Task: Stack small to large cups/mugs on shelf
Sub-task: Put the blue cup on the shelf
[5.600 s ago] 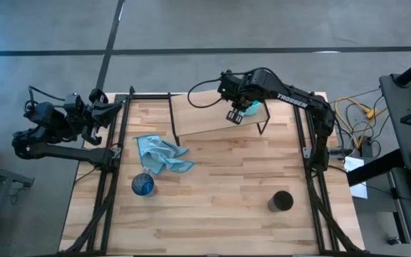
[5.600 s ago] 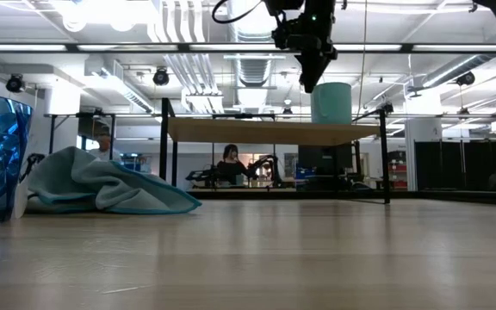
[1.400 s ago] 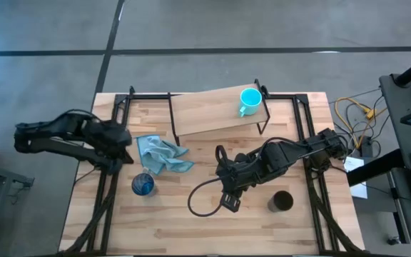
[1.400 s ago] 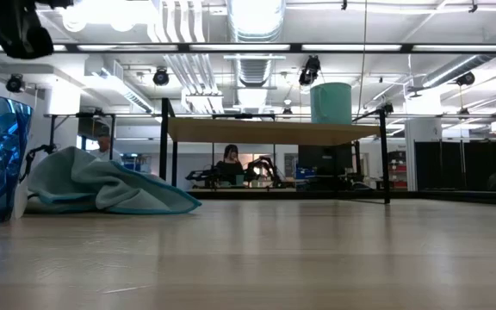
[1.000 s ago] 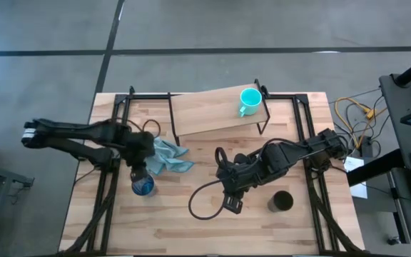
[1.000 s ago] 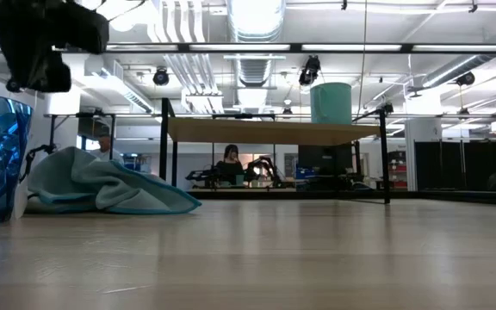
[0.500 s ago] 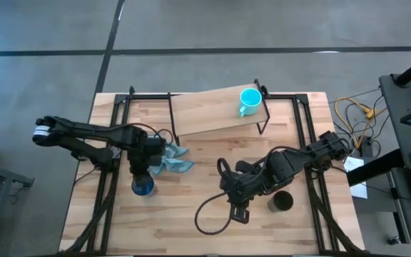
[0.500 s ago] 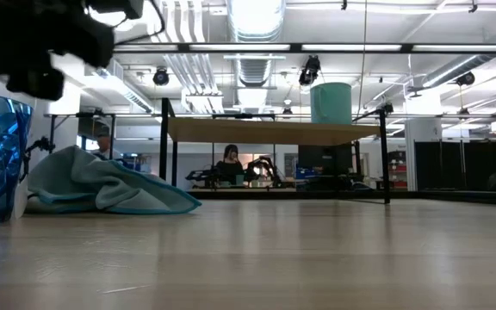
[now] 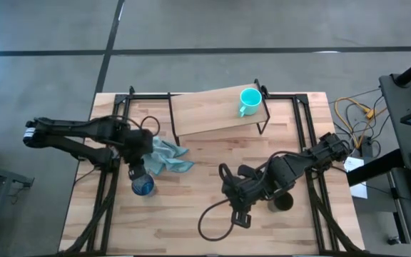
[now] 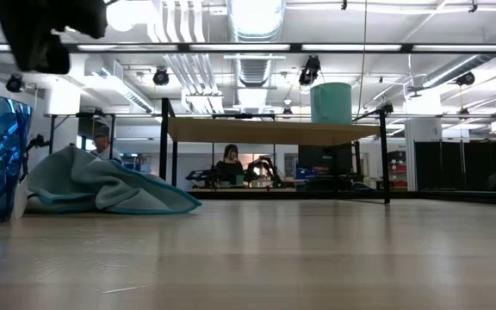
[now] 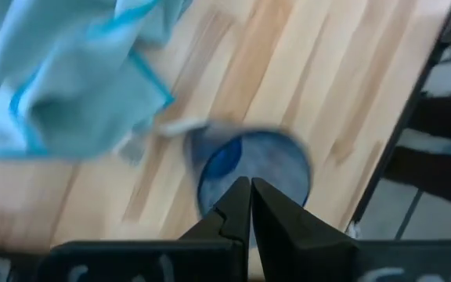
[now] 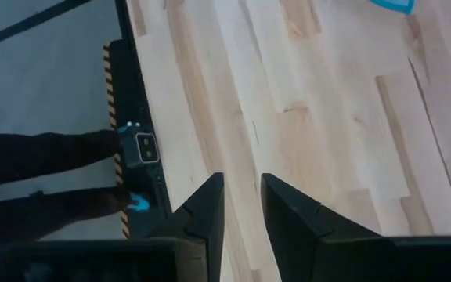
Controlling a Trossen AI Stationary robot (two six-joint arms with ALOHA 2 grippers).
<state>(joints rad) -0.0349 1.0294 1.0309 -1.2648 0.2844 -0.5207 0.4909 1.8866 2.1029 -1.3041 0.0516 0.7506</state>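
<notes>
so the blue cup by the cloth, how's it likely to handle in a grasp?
The blue cup looks like faceted translucent glass, so probably rigid, slick and breakable. It stands upright, mouth up, so a rim pinch seems feasible. The left gripper hangs over it with fingers shut. The cloth lies close beside it; a sideways nudge might snag there and tip the cup.

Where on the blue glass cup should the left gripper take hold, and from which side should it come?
Probably the rim, from straight above. The blue glass cup stands upright with its mouth open upward, and the light blue cloth lies close beside it. The left gripper is above it with fingers shut, so they must open first.
</notes>
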